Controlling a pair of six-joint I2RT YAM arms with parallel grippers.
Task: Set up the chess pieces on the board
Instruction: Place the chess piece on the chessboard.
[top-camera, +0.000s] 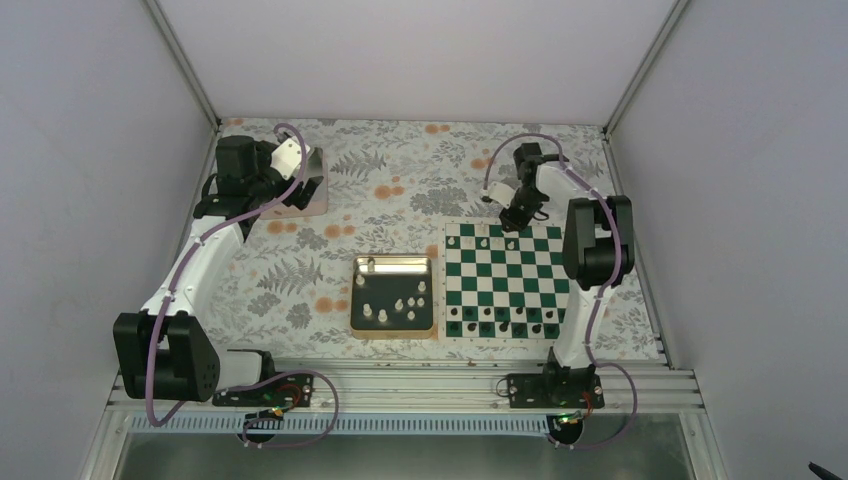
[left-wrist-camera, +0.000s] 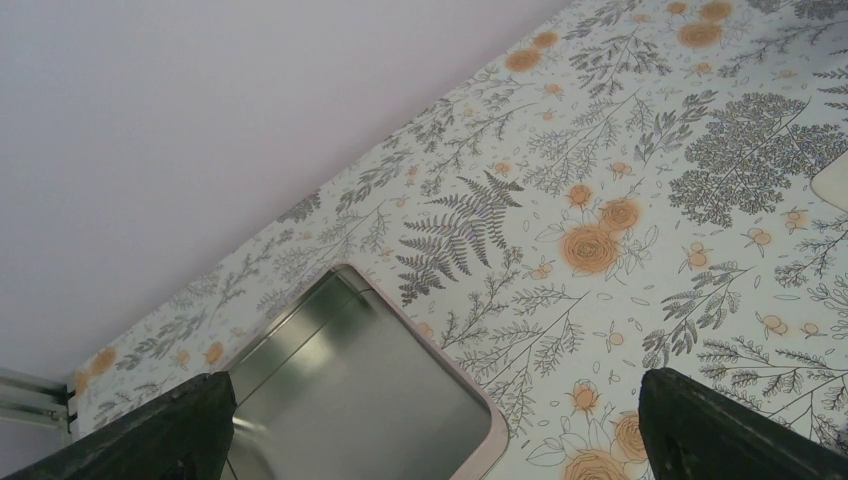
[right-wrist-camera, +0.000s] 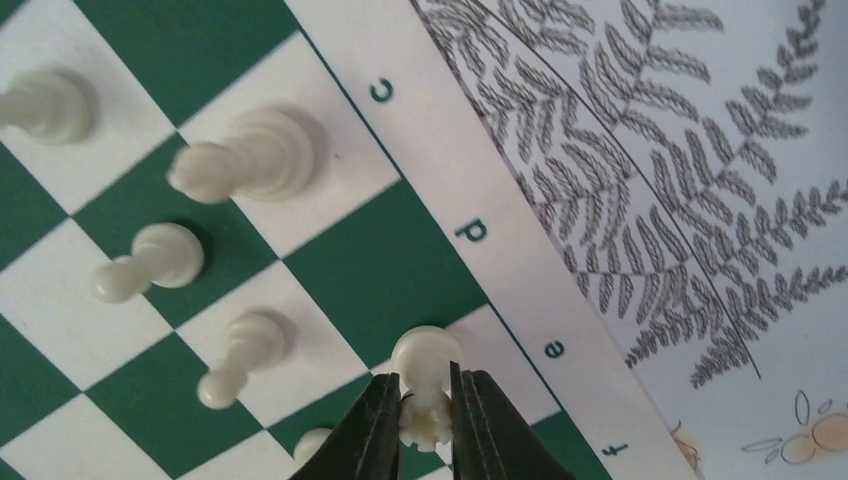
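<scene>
The green-and-white board (top-camera: 505, 285) lies at the right of the table. My right gripper (right-wrist-camera: 425, 395) is shut on a white chess piece with a crown-shaped top (right-wrist-camera: 428, 360), its round base at the edge square beside the letter e. In the top view that gripper (top-camera: 512, 222) is at the board's far edge. Other white pieces stand nearby: a tall one (right-wrist-camera: 245, 160) and two pawns (right-wrist-camera: 150, 262) (right-wrist-camera: 245, 350). More white pieces (top-camera: 400, 305) sit in the gold-rimmed tray (top-camera: 393, 262). My left gripper (left-wrist-camera: 440, 395) is open, far away at the back left.
Black pieces (top-camera: 500, 322) fill the board's two near rows. A shallow metal tin (left-wrist-camera: 420, 330) lies under the left gripper near the back left corner (top-camera: 318, 190). The enclosure walls close in on both sides and the back.
</scene>
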